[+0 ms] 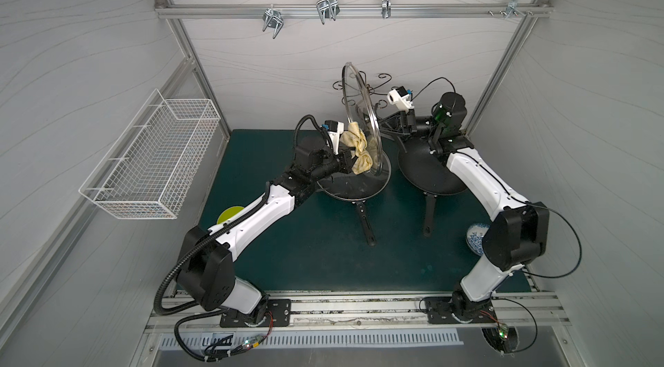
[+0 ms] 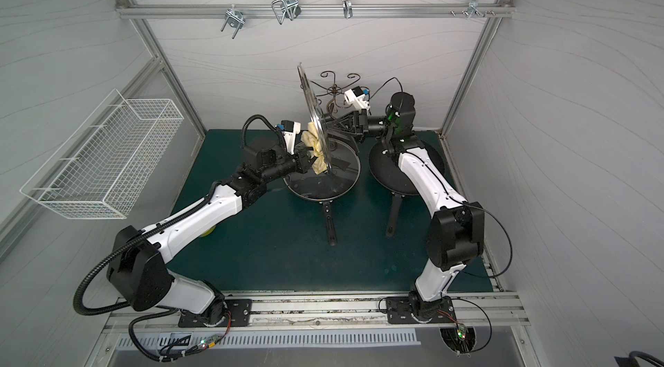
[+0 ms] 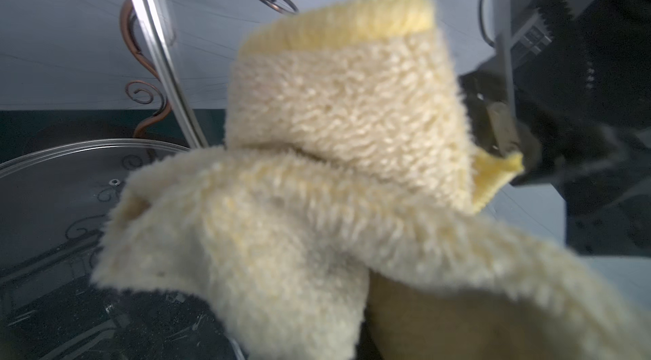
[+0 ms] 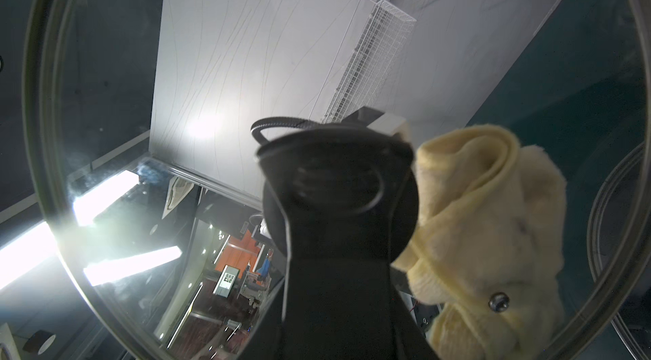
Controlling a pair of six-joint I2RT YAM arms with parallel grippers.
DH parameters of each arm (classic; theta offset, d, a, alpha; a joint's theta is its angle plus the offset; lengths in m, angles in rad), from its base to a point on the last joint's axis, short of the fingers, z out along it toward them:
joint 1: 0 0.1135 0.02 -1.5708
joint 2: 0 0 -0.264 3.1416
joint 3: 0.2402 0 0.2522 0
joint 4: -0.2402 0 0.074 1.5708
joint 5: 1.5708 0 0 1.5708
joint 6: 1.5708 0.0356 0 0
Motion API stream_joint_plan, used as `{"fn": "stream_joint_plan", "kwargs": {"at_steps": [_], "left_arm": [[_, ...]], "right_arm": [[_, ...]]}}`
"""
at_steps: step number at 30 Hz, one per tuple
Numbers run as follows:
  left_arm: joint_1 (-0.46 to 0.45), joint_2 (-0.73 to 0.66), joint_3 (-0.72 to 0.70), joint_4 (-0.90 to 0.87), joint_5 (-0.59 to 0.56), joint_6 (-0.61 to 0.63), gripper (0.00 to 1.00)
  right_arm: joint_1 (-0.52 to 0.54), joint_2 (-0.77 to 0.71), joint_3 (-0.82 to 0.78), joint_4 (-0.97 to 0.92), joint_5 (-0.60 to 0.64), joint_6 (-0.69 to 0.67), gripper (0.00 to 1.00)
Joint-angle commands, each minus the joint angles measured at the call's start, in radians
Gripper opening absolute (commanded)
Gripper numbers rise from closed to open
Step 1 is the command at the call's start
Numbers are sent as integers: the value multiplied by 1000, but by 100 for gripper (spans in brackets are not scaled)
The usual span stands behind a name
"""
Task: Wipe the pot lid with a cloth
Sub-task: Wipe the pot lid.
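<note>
The pot lid (image 1: 359, 103) (image 2: 312, 103) is clear glass with a metal rim. It stands on edge in the air above the back of the mat. My right gripper (image 1: 378, 124) (image 4: 338, 220) is shut on the lid's black knob (image 4: 338, 178) from the right side. The cloth (image 1: 356, 147) (image 2: 315, 149) is pale yellow, fuzzy and bunched. My left gripper (image 1: 351, 157) is shut on it and presses it against the lid's left face. The cloth (image 3: 334, 164) fills the left wrist view and hides the fingers. Through the glass, the right wrist view shows the cloth (image 4: 486, 235) beside the knob.
Below the lid sits a black pan (image 1: 345, 191) covered by another glass lid, and a second black pan (image 1: 427, 174) lies to its right. A scrolled wire stand (image 1: 359, 85) stands behind. A lime-green bowl (image 1: 230, 214), a blue-and-white bowl (image 1: 476, 239) and a wall basket (image 1: 151, 156) are nearby.
</note>
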Motion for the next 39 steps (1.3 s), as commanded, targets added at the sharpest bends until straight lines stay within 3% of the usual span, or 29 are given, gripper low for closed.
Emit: {"fn": "stream_joint_plan", "kwargs": {"at_steps": [1,9,13,22,29,39], "left_arm": [[-36,-61,7,37,73,115,0],[-59,-109,21,97,210,235,0],[-59,-117,58,106,209,263,0],[-59,-107,158,149,142,283,0],[-54,-73,248,143,-32,290,0],[40,18,387,129,-110,154,0]], "right_arm": [[-15,-13,28,194,49,46,0],[-15,-4,8,224,45,68,0],[-13,-11,-4,231,36,68,0],[-7,-26,-28,231,19,62,0],[-1,-37,-34,246,3,61,0],[27,-69,-39,251,-51,46,0]]}}
